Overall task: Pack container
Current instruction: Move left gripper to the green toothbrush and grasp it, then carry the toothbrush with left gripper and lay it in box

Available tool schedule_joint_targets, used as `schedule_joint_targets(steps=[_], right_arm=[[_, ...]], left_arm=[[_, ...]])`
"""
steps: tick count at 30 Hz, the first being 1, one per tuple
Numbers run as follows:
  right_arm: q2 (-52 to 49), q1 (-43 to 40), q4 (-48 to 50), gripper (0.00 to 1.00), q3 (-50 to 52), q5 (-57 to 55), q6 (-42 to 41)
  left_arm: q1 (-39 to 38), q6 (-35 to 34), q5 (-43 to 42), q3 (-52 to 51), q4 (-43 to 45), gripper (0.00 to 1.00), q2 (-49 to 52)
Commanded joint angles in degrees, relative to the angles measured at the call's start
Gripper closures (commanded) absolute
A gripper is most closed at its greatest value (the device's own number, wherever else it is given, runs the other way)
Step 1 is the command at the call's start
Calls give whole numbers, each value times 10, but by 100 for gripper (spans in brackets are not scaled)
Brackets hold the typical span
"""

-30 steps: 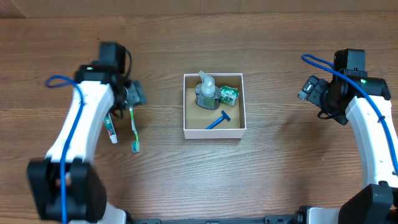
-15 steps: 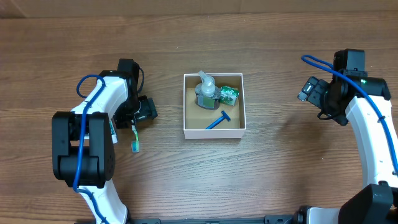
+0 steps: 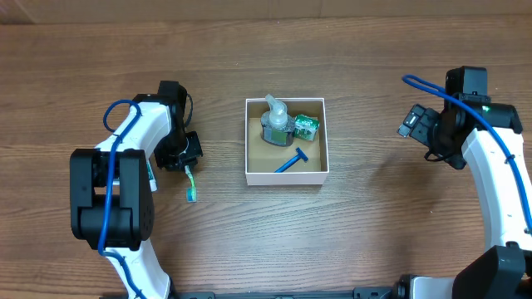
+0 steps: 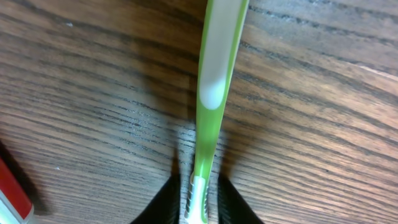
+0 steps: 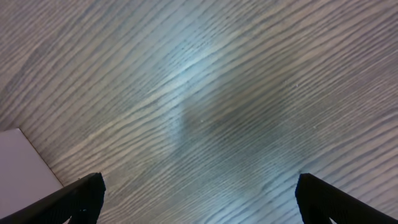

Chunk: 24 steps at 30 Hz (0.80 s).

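A green and white toothbrush (image 3: 190,184) lies on the wooden table left of the container (image 3: 286,178). My left gripper (image 3: 184,158) is shut on its middle. In the left wrist view the handle (image 4: 211,93) runs up the frame from between the two dark fingertips (image 4: 166,205), and my left gripper (image 4: 198,202) holds it just above the table. The white-walled container holds a pump bottle (image 3: 275,123), a green packet (image 3: 305,125) and a blue razor (image 3: 291,160). My right gripper (image 3: 413,119) hangs open to the container's right, and the right wrist view shows only bare wood between its fingers (image 5: 199,199).
A red and white tube (image 4: 12,196) lies on the table just left of the toothbrush, mostly under my left arm in the overhead view. A white corner of the container (image 5: 22,162) shows at the left edge of the right wrist view.
My left gripper swung in over the toothbrush and closed on its handle. The brush head has shifted slightly right. The right arm has not moved.
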<state>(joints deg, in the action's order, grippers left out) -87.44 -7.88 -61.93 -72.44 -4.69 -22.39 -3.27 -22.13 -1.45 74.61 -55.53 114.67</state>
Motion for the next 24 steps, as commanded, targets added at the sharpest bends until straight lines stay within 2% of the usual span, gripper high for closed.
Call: schedule_joint_targets(steps=[1, 3, 10, 13, 15, 18, 20, 24], right_arm=[[5, -1, -2, 0, 0, -1, 3], [5, -1, -2, 0, 0, -1, 3], [5, -1, -1, 0, 0, -1, 3], [5, -1, -2, 0, 0, -1, 3], [5, -1, -1, 0, 0, -1, 3], [5, -1, 1, 0, 0, -1, 3], [5, -1, 2, 0, 0, -1, 3], [5, -1, 1, 0, 0, -1, 3]], left_arm=[[-1, 3, -20, -4, 1, 87, 25], [-1, 3, -20, -4, 1, 96, 25], [-2, 2, -21, 14, -2, 96, 16], [-13, 13, -26, 58, -16, 96, -50], [-48, 49, -24, 95, -11, 96, -142], [-149, 157, 1, 114, 39, 96, -252], [-220, 229, 26, 114, 58, 96, -281], [-314, 317, 35, 114, 83, 96, -277]])
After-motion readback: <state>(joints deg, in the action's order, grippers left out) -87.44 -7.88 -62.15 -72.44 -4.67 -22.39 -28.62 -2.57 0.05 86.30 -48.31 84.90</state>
